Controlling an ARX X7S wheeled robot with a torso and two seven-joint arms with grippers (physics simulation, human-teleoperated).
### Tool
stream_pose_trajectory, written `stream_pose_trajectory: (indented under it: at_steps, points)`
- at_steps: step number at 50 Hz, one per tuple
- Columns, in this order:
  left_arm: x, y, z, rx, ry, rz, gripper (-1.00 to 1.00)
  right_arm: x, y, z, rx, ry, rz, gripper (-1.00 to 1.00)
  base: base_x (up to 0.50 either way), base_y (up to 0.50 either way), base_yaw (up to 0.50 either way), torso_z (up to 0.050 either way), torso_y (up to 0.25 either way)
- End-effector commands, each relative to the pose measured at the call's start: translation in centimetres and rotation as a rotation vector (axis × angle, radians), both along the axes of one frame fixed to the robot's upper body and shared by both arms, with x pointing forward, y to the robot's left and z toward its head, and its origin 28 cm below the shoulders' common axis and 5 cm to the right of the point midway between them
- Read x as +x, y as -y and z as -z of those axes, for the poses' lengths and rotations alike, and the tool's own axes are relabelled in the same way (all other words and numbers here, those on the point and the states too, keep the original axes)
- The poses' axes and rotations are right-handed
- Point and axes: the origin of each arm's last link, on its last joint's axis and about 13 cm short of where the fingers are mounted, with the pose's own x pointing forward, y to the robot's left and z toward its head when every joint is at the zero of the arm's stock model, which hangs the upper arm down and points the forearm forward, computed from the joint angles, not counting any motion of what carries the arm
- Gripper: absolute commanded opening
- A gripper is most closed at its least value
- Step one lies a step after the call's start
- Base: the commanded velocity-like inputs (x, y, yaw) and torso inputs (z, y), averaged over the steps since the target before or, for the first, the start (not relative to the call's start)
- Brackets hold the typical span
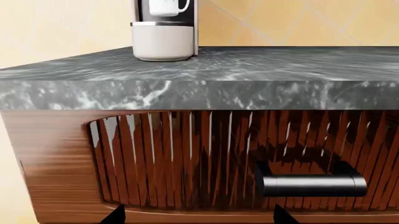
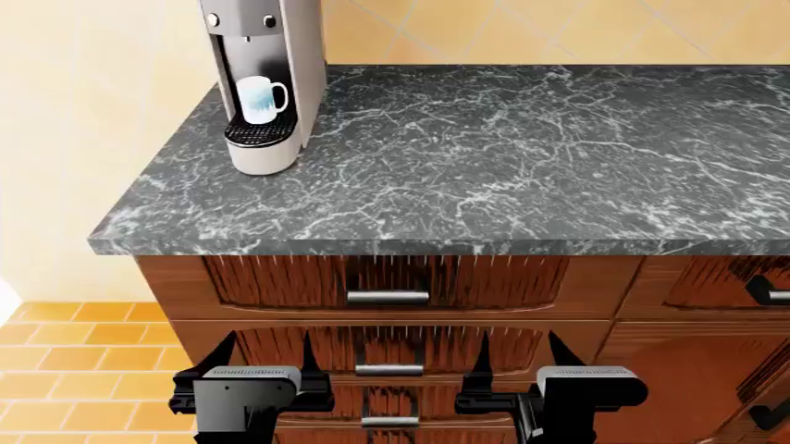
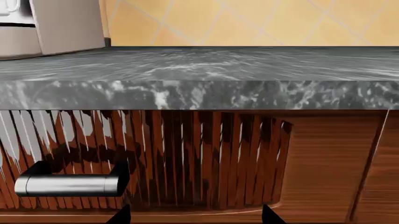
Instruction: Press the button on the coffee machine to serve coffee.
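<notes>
The coffee machine (image 2: pixel 265 83) stands at the far left back of the dark marble counter (image 2: pixel 519 157), tall and silver-grey, with two round buttons (image 2: pixel 269 20) near its top. A white mug (image 2: pixel 261 98) sits in its recess on the black drip tray. The machine's base (image 1: pixel 163 41) shows in the left wrist view, and its side (image 3: pixel 59 25) in the right wrist view. My left gripper (image 2: pixel 265 356) and right gripper (image 2: pixel 521 356) are both open and empty. They hang low in front of the drawers, below the counter edge and far from the machine.
Wooden drawer fronts with ribbed panels and metal bar handles (image 2: pixel 388 297) lie under the counter. One handle (image 1: pixel 309 185) is between the left gripper and the right gripper. Tiled wall behind, orange tiled floor (image 2: pixel 74 370) at left.
</notes>
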Motion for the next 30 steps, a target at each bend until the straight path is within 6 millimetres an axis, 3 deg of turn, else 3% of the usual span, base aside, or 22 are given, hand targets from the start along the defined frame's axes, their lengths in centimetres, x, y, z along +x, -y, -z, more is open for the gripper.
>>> stream_pose_trajectory:
  at_steps: [1,26,30]
  points:
    - [0.00,0.09,0.02,0.005,0.001,0.004,1.00,-0.03,-0.02,0.00,0.002,-0.002,0.004,1.00,0.00,0.00,0.00,0.000,0.000]
    - [-0.05,-0.01,-0.03,0.012,0.002,0.004,1.00,-0.27,0.14,-0.09,-0.044,0.002,0.026,1.00,0.00,0.00,0.00,0.000,0.000]
    - [-0.05,-0.01,-0.02,0.010,0.002,0.004,1.00,-0.25,0.14,-0.10,-0.041,-0.001,0.023,1.00,0.00,0.40,0.00,0.000,0.000]
